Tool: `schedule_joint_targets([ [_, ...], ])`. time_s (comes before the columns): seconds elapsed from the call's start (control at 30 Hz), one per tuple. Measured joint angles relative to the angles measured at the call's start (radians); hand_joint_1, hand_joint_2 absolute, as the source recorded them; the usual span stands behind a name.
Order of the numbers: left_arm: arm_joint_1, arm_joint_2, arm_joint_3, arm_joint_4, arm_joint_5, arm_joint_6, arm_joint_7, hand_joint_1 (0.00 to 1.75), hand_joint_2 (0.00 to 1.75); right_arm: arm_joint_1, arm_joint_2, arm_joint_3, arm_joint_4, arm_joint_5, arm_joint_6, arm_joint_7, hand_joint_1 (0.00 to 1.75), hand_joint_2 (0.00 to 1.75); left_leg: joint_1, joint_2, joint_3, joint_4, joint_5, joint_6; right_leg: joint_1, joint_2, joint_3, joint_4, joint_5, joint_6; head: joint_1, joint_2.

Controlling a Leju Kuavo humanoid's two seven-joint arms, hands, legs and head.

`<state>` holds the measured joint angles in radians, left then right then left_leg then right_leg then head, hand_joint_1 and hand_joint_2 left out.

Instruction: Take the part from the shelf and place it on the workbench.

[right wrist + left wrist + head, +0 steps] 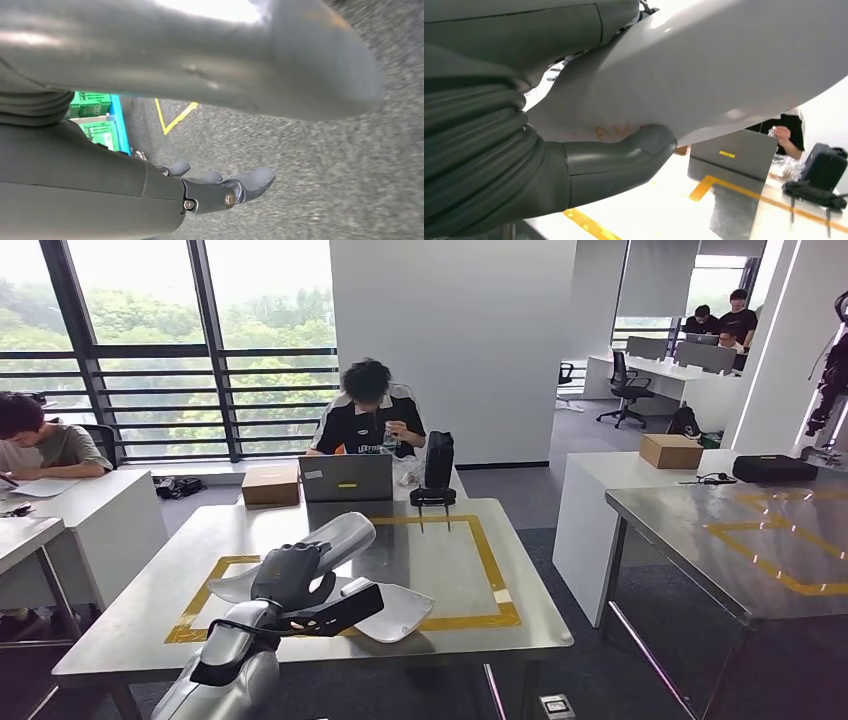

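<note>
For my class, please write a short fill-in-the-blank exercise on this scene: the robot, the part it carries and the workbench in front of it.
1. The white part is held by the robot's ____ hand.
2. The workbench is marked with a rectangle of ____ tape.
3. Behind the grey laptop a person is ____.

Missing words: left; yellow; sitting

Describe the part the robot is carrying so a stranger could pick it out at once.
Start at the steel workbench with the yellow tape rectangle, in front of the seated person. Over its near left side, the left hand holds a curved white shell part. Unlike the boxy laptop and cardboard box at the far edge, it is smooth, pale and rounded.
</note>
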<state>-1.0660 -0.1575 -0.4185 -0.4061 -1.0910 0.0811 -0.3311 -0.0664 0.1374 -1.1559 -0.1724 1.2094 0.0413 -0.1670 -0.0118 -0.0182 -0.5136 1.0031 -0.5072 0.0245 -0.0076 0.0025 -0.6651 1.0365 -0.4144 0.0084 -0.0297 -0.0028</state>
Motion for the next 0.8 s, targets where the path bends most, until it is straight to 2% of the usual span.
schedule_joint_targets([
  [0.03,0.001,0.005,0.002,0.002,-0.001,0.002,0.000,1.75,1.75,0.001,0.000,0.000,0.000,0.000,0.000,-0.002,0.00,0.00,-0.001,-0.001,0.007,0.004,-0.007,-0.006,0.002,0.000,0.006,-0.023,0.016,-0.005,0.000,0.000],
  [0.1,0.002,0.013,0.005,0.002,-0.002,0.005,0.001,1.75,1.75,-0.001,0.001,0.000,0.000,0.000,0.001,-0.002,0.00,0.00,-0.003,-0.002,0.016,0.011,-0.013,-0.019,0.001,0.001,0.022,-0.030,0.008,-0.017,-0.001,0.000],
  [0.13,0.002,0.018,0.007,0.002,-0.003,0.007,0.001,1.75,1.75,-0.002,0.002,0.000,0.000,0.001,0.001,-0.001,0.00,0.00,-0.003,-0.001,0.013,0.029,-0.009,-0.024,-0.002,0.001,0.034,-0.033,0.005,-0.024,-0.003,0.000],
  [0.17,0.002,0.023,0.008,0.002,-0.006,0.010,0.001,1.75,1.75,-0.003,0.002,0.000,0.000,0.001,0.001,0.000,0.00,0.00,-0.002,0.001,-0.005,0.063,-0.008,-0.029,-0.004,0.001,0.047,-0.035,0.001,-0.030,-0.004,0.000],
  [0.23,0.006,0.031,0.008,0.005,-0.011,0.014,0.001,1.75,1.75,-0.003,0.003,0.000,0.000,0.001,0.001,0.000,0.00,0.00,0.002,0.007,-0.081,0.183,-0.026,-0.039,-0.006,0.001,0.070,-0.037,-0.013,-0.037,-0.005,0.000],
  [0.3,0.016,0.037,0.008,0.009,-0.014,0.015,0.002,1.75,1.75,-0.003,0.003,0.000,0.000,0.001,0.001,0.000,0.00,0.00,0.007,0.010,-0.167,0.284,-0.081,-0.046,-0.007,0.003,0.090,-0.037,-0.033,-0.036,-0.005,0.000],
  [0.33,0.022,0.040,0.008,0.010,-0.014,0.015,0.002,1.75,1.75,-0.002,0.003,0.000,0.000,0.001,0.001,0.001,0.00,0.00,0.008,0.011,-0.193,0.294,-0.102,-0.048,-0.008,0.004,0.103,-0.037,-0.044,-0.036,-0.005,0.000],
  [0.37,0.026,0.043,0.008,0.012,-0.014,0.015,0.003,1.75,1.75,-0.002,0.004,0.000,0.000,0.001,0.001,0.002,0.00,0.00,0.009,0.012,-0.204,0.273,-0.101,-0.047,-0.008,0.006,0.117,-0.037,-0.055,-0.034,-0.005,0.000],
  [0.4,0.029,0.046,0.008,0.012,-0.014,0.015,0.004,1.75,1.75,-0.001,0.004,-0.001,0.000,0.000,0.001,0.003,0.00,0.00,0.010,0.013,-0.201,0.224,-0.072,-0.045,-0.009,0.007,0.132,-0.037,-0.067,-0.032,-0.005,0.000],
  [0.47,0.029,0.053,0.009,0.014,-0.017,0.015,0.008,1.75,1.75,-0.001,0.004,-0.001,0.000,0.000,0.001,0.004,0.00,0.00,0.009,0.015,-0.179,0.089,0.044,-0.039,-0.008,0.008,0.156,-0.035,-0.092,-0.026,-0.005,0.000],
  [0.5,0.030,0.055,0.009,0.016,-0.019,0.014,0.010,1.75,1.75,-0.002,0.004,-0.002,0.000,0.000,0.001,0.003,0.00,0.00,0.007,0.016,-0.169,0.041,0.088,-0.035,-0.006,0.009,0.166,-0.035,-0.105,-0.021,-0.005,0.000],
  [0.53,0.031,0.057,0.009,0.018,-0.021,0.013,0.012,1.75,1.75,-0.002,0.004,-0.003,0.000,-0.001,0.001,0.004,0.00,0.00,0.006,0.017,-0.162,0.013,0.116,-0.030,-0.004,0.010,0.174,-0.035,-0.116,-0.015,-0.006,0.000],
  [0.6,0.031,0.060,0.010,0.020,-0.024,0.011,0.016,1.75,1.75,-0.003,0.004,-0.005,0.000,-0.001,0.000,0.006,0.00,0.00,0.005,0.015,-0.144,0.006,0.119,-0.016,-0.002,0.011,0.185,-0.023,-0.121,-0.003,-0.005,0.000],
  [0.63,0.032,0.063,0.011,0.020,-0.026,0.011,0.018,1.75,1.75,-0.003,0.004,-0.006,0.000,-0.001,0.000,0.008,0.00,0.00,0.006,0.014,-0.134,0.005,0.120,-0.008,-0.003,0.010,0.180,-0.001,-0.115,0.001,-0.005,0.000],
  [0.67,0.031,0.065,0.012,0.021,-0.028,0.011,0.019,1.75,1.75,-0.004,0.004,-0.006,0.000,-0.001,0.000,0.009,0.00,0.00,0.006,0.014,-0.126,0.004,0.117,0.000,-0.004,0.008,0.160,0.039,-0.107,0.005,-0.005,0.000],
  [0.7,0.031,0.068,0.013,0.021,-0.029,0.011,0.020,1.75,1.75,-0.004,0.004,-0.006,0.000,-0.001,0.000,0.010,0.00,0.00,0.006,0.013,-0.119,0.004,0.112,0.006,-0.006,0.006,0.125,0.095,-0.108,0.008,-0.004,0.000],
  [0.73,0.033,0.070,0.014,0.023,-0.031,0.009,0.020,1.75,1.75,-0.004,0.004,-0.006,0.000,-0.001,0.000,0.010,0.00,0.00,0.005,0.012,-0.114,0.004,0.104,0.011,-0.007,0.004,0.080,0.158,-0.120,0.011,-0.004,0.000],
  [0.8,0.039,0.073,0.014,0.027,-0.033,0.005,0.020,1.75,1.75,-0.003,0.004,-0.006,0.000,0.000,0.000,0.010,0.00,0.00,0.003,0.008,-0.101,0.004,0.087,0.016,-0.006,0.003,-0.006,0.255,-0.176,0.016,-0.003,0.000],
])
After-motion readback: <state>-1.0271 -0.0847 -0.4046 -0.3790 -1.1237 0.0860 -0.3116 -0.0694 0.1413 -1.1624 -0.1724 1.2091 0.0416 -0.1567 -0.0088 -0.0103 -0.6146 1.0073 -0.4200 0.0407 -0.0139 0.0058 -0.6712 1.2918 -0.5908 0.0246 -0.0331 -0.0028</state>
